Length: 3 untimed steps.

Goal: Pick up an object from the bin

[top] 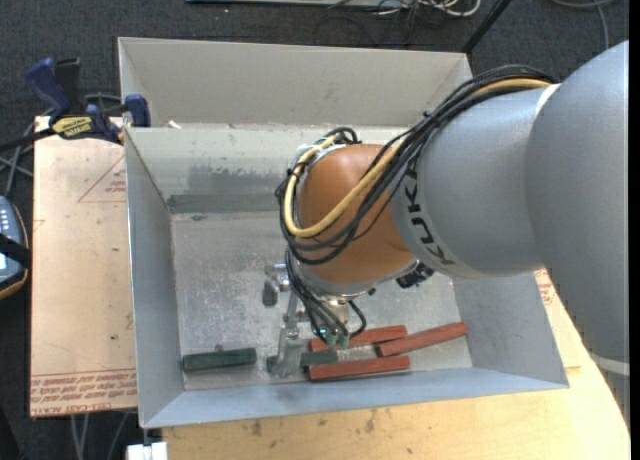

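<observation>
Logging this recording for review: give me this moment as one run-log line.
gripper low near bin front wall | dark green bar on its image-left | red-brown bars on its image-right | grasp: cannot tell

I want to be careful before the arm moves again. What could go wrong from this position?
1. The gripper is low and close to the front wall of the bin, so a small move forward may scrape the metal.
2. The red sticks lie crowded together right beside it, near the same wall. It may push them aside, or catch two at once.
</observation>
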### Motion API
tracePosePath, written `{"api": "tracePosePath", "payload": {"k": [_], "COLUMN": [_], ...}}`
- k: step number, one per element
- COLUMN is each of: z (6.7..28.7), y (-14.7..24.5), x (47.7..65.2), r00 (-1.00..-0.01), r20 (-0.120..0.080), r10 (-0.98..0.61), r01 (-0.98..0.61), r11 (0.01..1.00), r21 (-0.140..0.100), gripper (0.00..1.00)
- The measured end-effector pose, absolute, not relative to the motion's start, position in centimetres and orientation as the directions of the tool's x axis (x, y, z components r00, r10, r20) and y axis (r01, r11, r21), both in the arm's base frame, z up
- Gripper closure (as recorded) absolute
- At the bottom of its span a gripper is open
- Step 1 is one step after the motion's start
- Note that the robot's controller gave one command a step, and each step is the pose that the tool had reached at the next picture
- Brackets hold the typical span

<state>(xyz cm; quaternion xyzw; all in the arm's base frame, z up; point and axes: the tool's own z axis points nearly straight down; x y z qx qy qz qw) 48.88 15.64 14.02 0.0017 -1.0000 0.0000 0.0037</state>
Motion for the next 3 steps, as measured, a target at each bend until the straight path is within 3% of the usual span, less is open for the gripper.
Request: {"api": "tracePosePath", "payload": {"k": [1, 2, 3], "z": [14.4, 7.0, 11.9], "y": [15.6, 20.8, 21.7], "x": [49.1, 48.5, 48.5], "r00": [-1.000, -1.000, -0.998], "r20": [0.001, -0.006, -0.004], "r10": [0.001, -0.027, -0.066], "r01": [0.001, -0.027, -0.066], "r11": [1.000, 1.000, 0.998], "r21": [0.001, 0.004, 0.002], "gripper": [0.00, 0.00, 0.00]}}
